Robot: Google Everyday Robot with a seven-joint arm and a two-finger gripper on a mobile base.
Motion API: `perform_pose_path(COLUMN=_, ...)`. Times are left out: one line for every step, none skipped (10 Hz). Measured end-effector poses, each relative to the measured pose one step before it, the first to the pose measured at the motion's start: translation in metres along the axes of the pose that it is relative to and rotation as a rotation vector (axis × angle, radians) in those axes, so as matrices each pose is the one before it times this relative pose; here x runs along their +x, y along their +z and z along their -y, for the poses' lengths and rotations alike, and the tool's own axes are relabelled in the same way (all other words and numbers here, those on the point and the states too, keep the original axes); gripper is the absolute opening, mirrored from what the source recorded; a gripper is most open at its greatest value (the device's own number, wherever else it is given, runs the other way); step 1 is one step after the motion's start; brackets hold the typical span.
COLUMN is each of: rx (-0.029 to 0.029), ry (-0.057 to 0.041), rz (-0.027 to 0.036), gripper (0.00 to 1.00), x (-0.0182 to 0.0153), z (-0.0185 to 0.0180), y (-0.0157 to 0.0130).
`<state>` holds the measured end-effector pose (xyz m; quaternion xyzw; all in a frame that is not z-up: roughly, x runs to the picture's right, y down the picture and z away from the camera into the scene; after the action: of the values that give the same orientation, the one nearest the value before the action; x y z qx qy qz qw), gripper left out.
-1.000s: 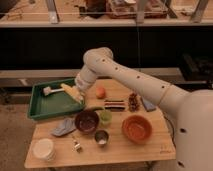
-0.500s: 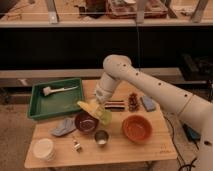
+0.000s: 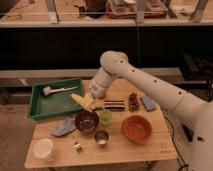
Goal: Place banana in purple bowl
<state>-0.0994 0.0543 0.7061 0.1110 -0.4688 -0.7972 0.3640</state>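
We see the gripper well above the desk, above and behind the purple bowl, jaws clenched on the banana. The banana hangs off the desk, its long axis slanting from upper left down to lower right, the lower end nearest the bowl's far rim. The purple bowl looks to hold nothing. Right of it sits a small green cup, contents hidden. The orange bowl stands further right and looks bare inside. A small metal cup stands in front of the purple bowl. The green tray at the left holds a white brush lying roughly left-right. A white container sits at the front left corner, a grey cloth beside the purple bowl, a blue sponge at the right.
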Motion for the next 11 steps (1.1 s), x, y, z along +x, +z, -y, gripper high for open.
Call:
perform_pose_path(rx=-0.00995, ry=-0.01623, rz=-0.02221, gripper=0.00, x=0.03182, z=0.00391, y=0.01263)
perform_pose_path(rx=-0.00468, ry=-0.01252, rz=-0.01135, gripper=0.00, x=0.02149, z=0.00245, y=0.01036)
perform_pose_path(rx=-0.00480, ry=-0.01247, rz=-0.01377, gripper=0.00, x=0.02733, z=-0.00001, y=0.01479)
perform_pose_path(rx=-0.00443, ry=-0.01167, rz=-0.01145, gripper=0.00, x=0.02577, z=-0.00147, y=0.01491)
perform_pose_path(rx=-0.00161, ry=-0.00625, rz=-0.00571, gripper=0.00, x=0.01901, z=-0.00080, y=0.01097)
perform_pose_path(rx=-0.00257, ry=-0.00360, rz=-0.00342, gripper=0.00, x=0.01011, z=-0.00066, y=0.00673)
perform_pose_path(rx=-0.00304, ry=-0.00446, rz=-0.00409, gripper=0.00, x=0.00916, z=0.00102, y=0.00686)
perform_pose_path(rx=-0.00275, ry=-0.00083, rz=-0.00071, gripper=0.00, x=0.00293, z=-0.00095, y=0.00344)
perform_pose_path(rx=-0.00230, ry=0.00225, rz=0.00137, gripper=0.00, x=-0.00084, z=-0.00219, y=0.00097)
perform_pose_path(rx=-0.00170, ry=0.00405, rz=0.00163, gripper=0.00, x=-0.00380, z=-0.00417, y=-0.00077)
perform_pose_path(rx=-0.00070, ry=0.00359, rz=0.00634, gripper=0.00, x=-0.01141, z=-0.00880, y=-0.00423)
